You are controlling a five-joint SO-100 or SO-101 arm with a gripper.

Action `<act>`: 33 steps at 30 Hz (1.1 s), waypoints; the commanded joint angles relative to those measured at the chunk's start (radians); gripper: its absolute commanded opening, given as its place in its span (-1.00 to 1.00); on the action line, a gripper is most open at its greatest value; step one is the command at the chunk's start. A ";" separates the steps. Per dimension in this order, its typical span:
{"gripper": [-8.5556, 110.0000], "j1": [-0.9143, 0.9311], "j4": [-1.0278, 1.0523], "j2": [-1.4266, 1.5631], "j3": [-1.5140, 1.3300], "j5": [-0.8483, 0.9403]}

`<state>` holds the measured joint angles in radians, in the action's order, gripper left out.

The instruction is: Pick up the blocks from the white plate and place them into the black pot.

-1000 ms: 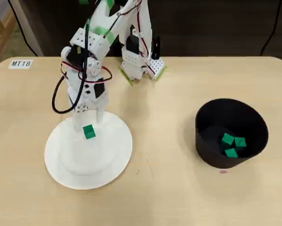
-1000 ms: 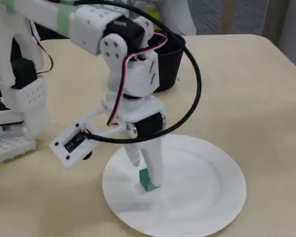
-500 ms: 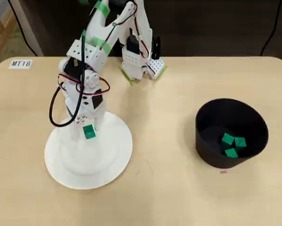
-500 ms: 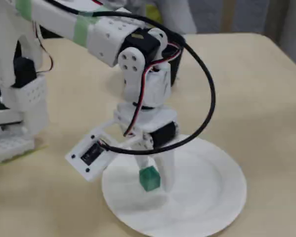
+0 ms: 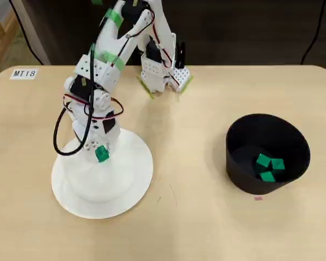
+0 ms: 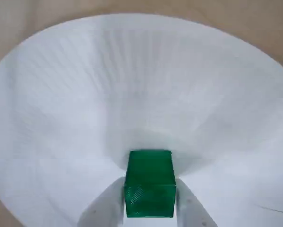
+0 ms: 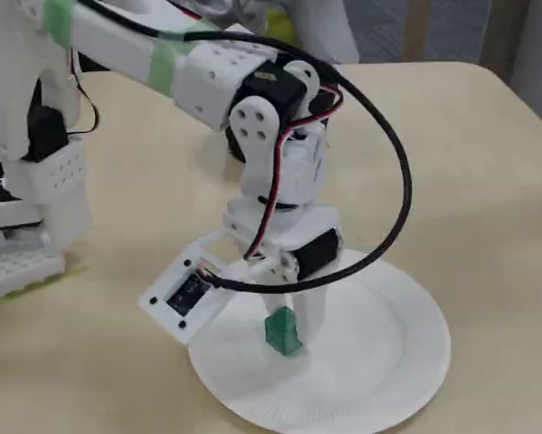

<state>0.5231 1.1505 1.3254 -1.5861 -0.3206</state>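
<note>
My gripper (image 5: 101, 153) is shut on one green block (image 5: 102, 154), still resting on the white plate (image 5: 124, 185). In the wrist view the block (image 6: 150, 183) sits clamped between the two white fingers (image 6: 106, 208) with the plate (image 6: 146, 85) below. The fixed view shows the block (image 7: 282, 333) still on the plate (image 7: 379, 362), gripper (image 7: 287, 334) pointing down. The black pot (image 5: 236, 142) stands at the right in the overhead view, with three green blocks (image 5: 269, 166) on its floor. In the fixed view the pot is hidden behind the arm.
The arm's base (image 5: 161, 70) is mounted at the table's far edge, with a black cable looping beside the wrist (image 5: 62, 130). A label reading MT18 (image 5: 24, 73) lies at the far left. A wrist camera board (image 7: 182, 298) hangs beside the gripper.
The gripper closed on the block, shifting slightly left in the overhead view. The three blocks in the pot stayed put.
</note>
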 commanded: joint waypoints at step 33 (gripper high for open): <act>-0.90 -1.273 -0.612 1.138 -0.750 0.219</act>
<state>-0.7225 0.6412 2.4329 -2.2657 -0.0920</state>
